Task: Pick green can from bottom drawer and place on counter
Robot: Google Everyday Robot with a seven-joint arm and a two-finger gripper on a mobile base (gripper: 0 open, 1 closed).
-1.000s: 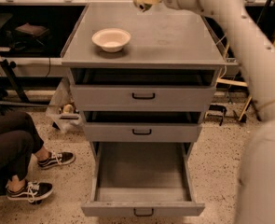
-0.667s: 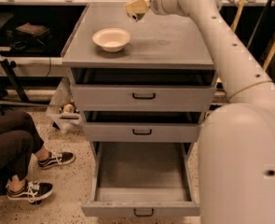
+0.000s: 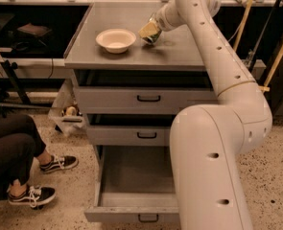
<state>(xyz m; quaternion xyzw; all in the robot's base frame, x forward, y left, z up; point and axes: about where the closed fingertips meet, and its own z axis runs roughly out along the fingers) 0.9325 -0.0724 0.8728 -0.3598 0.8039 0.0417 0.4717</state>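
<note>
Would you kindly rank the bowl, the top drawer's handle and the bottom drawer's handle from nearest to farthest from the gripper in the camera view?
The gripper is low over the counter.
1. Bowl: on the counter, just beside it.
2. Top handle: below the counter's front edge.
3. Bottom handle: lowest, on the open bottom drawer.
</note>
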